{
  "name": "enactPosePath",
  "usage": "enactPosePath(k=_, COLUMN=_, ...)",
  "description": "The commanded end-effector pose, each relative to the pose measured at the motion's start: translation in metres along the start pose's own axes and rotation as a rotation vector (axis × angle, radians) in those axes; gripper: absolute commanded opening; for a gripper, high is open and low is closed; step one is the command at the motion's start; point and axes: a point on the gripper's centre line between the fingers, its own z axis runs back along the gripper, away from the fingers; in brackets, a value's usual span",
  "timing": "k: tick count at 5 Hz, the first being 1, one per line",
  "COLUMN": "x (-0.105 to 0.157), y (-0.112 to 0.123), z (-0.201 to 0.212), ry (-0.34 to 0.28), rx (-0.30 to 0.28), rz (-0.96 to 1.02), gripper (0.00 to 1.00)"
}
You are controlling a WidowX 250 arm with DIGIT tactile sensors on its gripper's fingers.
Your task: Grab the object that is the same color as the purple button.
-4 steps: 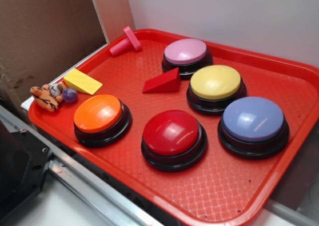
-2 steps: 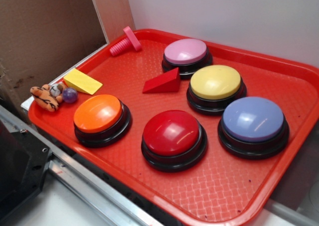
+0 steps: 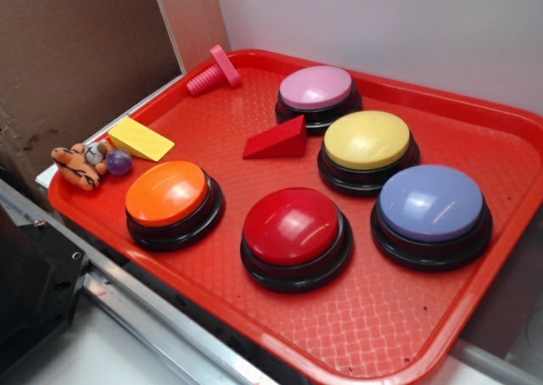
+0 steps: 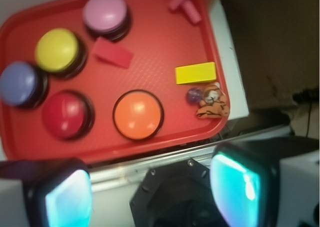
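Hand (image 4: 150, 192) is high above everything, looking straight down from the wrist view; its two fingers (image 4: 67, 197) stand wide apart with nothing between them, so it is released and empty. From the side view I can see only a dark bit of it, at the top left edge.

As for progress, I'd say nothing has been done yet: the purple ball (image 3: 119, 162) is untouched, sitting on the near-left rim of the red tray (image 3: 399, 334), right against the little orange tiger toy (image 3: 78, 164). What is left is the whole job: travel over to that corner, come down, close on the ball and lift it. The tiger pressed up beside it looks like the thing most likely to get caught by mistake.

The tray holds almost everything else. The purple button (image 3: 431, 203) is at the right side, well apart from the ball. Around it are a yellow button (image 3: 367, 140), a pink button (image 3: 316, 87), a red button (image 3: 293, 226) and an orange button (image 3: 167, 192), the last being nearest the ball. A red wedge (image 3: 277, 139) lies in the middle, a yellow wedge (image 3: 140, 138) near the left rim just beyond the ball, and a pink bolt (image 3: 214, 72) at the far corner.
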Motion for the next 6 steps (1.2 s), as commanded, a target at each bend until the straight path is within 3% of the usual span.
enactPosePath(k=1, x=0.021, y=0.02, z=-0.034, ry=-0.1, rx=0.025, rz=0.464, gripper=1.0)
enactPosePath(k=2, x=0.018, y=0.033, z=-0.059, ry=-0.158, rx=0.069, rz=0.687, gripper=1.0)
enactPosePath(k=4, x=0.031, y=0.055, z=-0.136, ry=-0.167, rx=0.205, rz=0.876, gripper=1.0)
enactPosePath(k=6, x=0.033, y=0.078, z=-0.184, ry=-0.17, rx=0.248, rz=1.05, gripper=1.0)
